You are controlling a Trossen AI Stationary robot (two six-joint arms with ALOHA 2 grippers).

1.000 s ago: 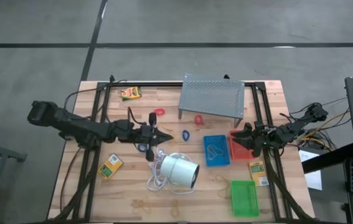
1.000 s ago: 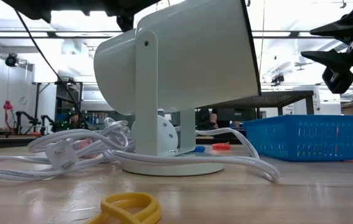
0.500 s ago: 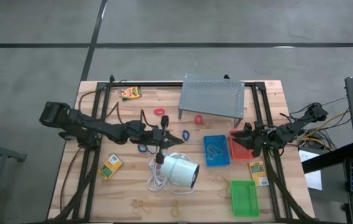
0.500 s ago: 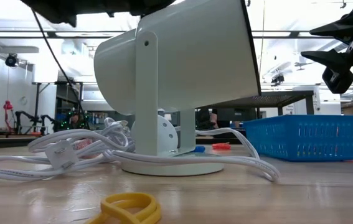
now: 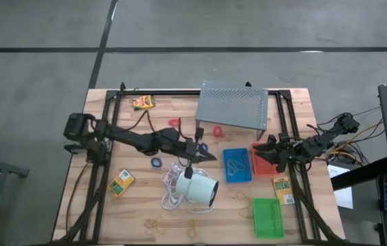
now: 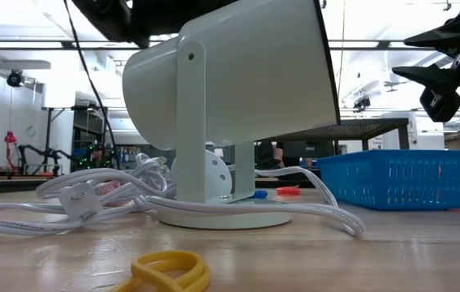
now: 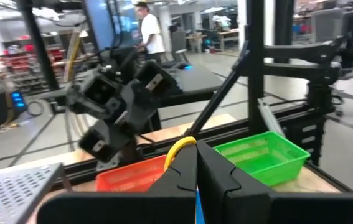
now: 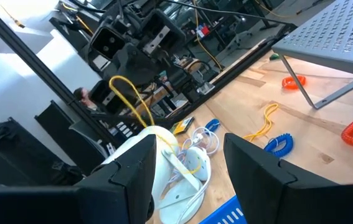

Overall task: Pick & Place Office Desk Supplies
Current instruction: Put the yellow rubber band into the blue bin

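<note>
Your left end effector (image 5: 205,156) was clenched on a yellow rubber band (image 7: 179,148) — the loop stood up from between its pinched fingertips in the left wrist view and dangled below them in the right wrist view. You had it lifted off the counter (image 5: 145,198), just above the white cylinder lamp (image 5: 197,186) and short of the blue tray (image 5: 237,165).

By the look of it, you were in the carry step: band picked, not yet placed. The next move called for taking it on across to one of the trays — blue tray nearest, red tray (image 5: 264,160) beyond, green tray (image 5: 268,217) near the front edge — lowering over the chosen one and letting go only once the band hung inside the walls.

Your right end effector (image 5: 269,154) waited with its fingers spread and nothing between them, above the red tray.

A blue loop (image 5: 156,162) and red loops (image 5: 174,123) lay unpicked on the counter.
</note>
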